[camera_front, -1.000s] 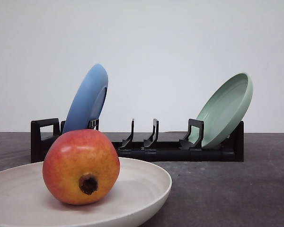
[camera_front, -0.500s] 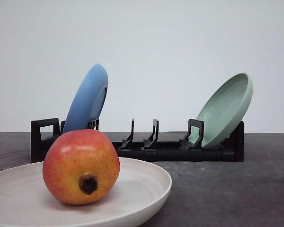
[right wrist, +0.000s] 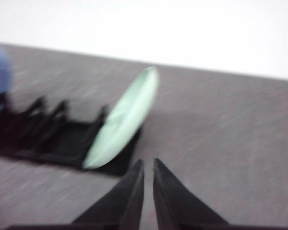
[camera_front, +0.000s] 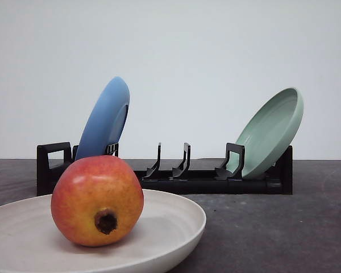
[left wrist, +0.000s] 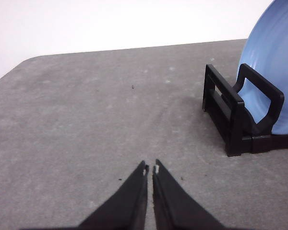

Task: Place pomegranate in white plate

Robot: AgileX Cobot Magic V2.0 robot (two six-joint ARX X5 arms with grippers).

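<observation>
Left gripper [left wrist: 150, 168] closed, tips almost touching, nothing between them, hanging over bare grey table [left wrist: 86, 120] just beside the left end of the black rack [left wrist: 235, 115]. Right gripper [right wrist: 148, 165] also pinched nearly shut, empty; that view is blurred, tips over the table near the rack's right end.

Front view, nearest first: pomegranate [camera_front: 97, 200] sits inside the white plate [camera_front: 170, 222], resting on the plate's floor, dark stub end facing the camera and slightly down. Red on top, orange-yellow lower. Plate lies flat on the table at the front left, partly cut off by the frame edge.

Behind it, well apart, the rack runs across the table. Blue plate [camera_front: 105, 119] stands tilted in its left end, green plate [camera_front: 271, 132] leans in its right end, middle slots bare. Plain white wall [camera_front: 204, 51] behind.
</observation>
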